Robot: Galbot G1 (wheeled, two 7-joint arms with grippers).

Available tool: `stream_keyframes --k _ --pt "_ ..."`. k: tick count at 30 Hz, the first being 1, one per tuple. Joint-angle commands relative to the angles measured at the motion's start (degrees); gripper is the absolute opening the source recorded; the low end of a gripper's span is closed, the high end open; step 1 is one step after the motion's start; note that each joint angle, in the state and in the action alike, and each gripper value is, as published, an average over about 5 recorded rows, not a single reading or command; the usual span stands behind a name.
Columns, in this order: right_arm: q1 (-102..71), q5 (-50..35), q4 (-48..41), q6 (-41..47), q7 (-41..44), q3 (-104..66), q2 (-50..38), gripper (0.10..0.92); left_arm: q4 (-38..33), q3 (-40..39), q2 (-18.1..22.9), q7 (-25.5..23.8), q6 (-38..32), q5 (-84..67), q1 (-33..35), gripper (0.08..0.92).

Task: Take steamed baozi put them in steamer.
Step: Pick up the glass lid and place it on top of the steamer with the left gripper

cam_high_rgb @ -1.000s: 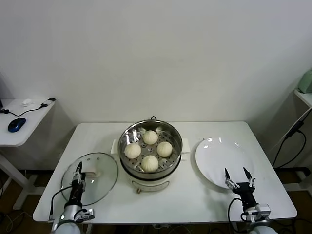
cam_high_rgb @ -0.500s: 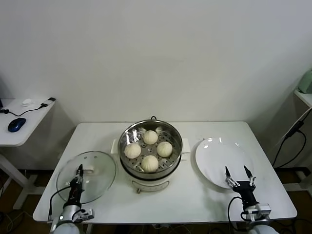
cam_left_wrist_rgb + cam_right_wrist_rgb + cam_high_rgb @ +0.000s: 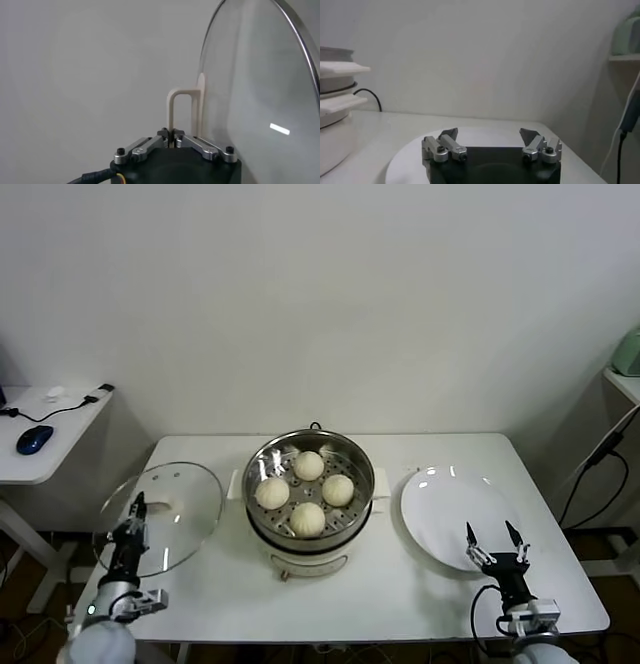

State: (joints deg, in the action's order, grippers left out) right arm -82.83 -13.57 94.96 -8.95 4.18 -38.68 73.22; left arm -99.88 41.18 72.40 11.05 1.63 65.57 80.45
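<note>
While the left gripper [image 3: 134, 506] at eight o'clock is clenched on the cream handle [image 3: 181, 111] of the glass lid [image 3: 160, 514], tilting it up off the table [image 3: 400, 584], the right gripper [image 3: 492, 538] rests at five o'clock, jaws spread and empty, over the white plate [image 3: 455, 509]. All four buns [image 3: 307, 491] sit in the steamer [image 3: 309, 496] at center. The left wrist view shows the pinch on the handle.

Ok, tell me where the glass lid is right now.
In the head view the glass lid is at the table's left edge, left of the steamer, tilted up, its handle pinched by the left gripper.
</note>
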Motion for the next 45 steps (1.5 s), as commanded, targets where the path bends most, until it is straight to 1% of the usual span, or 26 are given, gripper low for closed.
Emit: stream_keyframes --k 1,4,7,10,14,18,21,26,32,35,40,45 --pt "0.3 2.7 1.6 2.6 -1.7 0.4 -0.1 0.823 -9.9 1.9 -3.3 -7.7 1.0 -6.8 1.2 0.136" --pt "0.5 3.0 1.6 2.6 -1.8 0.6 -0.2 0.823 -17.3 1.5 -6.1 -13.8 6.5 -10.5 1.3 0.136" --pt "0.4 3.1 1.5 2.3 -1.8 0.6 -0.3 0.823 -22.6 -0.2 -7.7 -17.9 12.2 -11.1 0.3 0.136" --pt "0.3 3.1 1.3 1.8 -1.7 0.6 -0.5 0.823 -26.1 -4.3 -8.4 -21.4 16.7 -9.2 -1.5 0.136" --pt "0.3 3.2 0.6 0.7 -1.5 0.6 -0.6 0.823 -27.5 -13.1 -7.8 -23.0 21.7 -1.5 -4.8 0.136" --pt "0.5 3.0 -0.9 -0.8 -1.2 0.5 -0.9 0.823 -27.1 -22.7 -5.6 -25.2 28.6 4.5 -8.2 0.136" --pt "0.4 2.8 -1.9 -1.8 -1.1 0.4 -1.1 0.823 -26.5 -29.6 -2.3 -27.3 32.8 9.2 -10.2 0.136" --pt "0.1 2.2 -2.4 -2.9 -1.1 0.3 -1.6 0.823 -24.2 -36.7 3.8 -28.4 36.7 16.0 -12.7 0.136" --pt "0.0 1.2 -2.9 -3.8 -1.4 -0.4 -2.5 0.823 -19.6 -42.3 10.7 -27.4 37.7 23.5 -14.7 0.136" --pt "0.0 1.0 -3.2 -4.2 -1.7 -0.6 -2.6 0.823 -17.0 -44.4 13.0 -26.6 37.3 25.2 -15.2 0.136" --pt "0.2 1.0 -3.6 -4.7 -2.2 -0.7 -2.3 0.823 -12.5 -46.1 15.1 -25.4 37.2 25.9 -16.1 0.136" --pt "0.7 1.1 -4.1 -5.2 -2.8 -0.6 -1.9 0.823 -8.9 -46.5 15.6 -24.1 37.0 25.8 -17.0 0.136"
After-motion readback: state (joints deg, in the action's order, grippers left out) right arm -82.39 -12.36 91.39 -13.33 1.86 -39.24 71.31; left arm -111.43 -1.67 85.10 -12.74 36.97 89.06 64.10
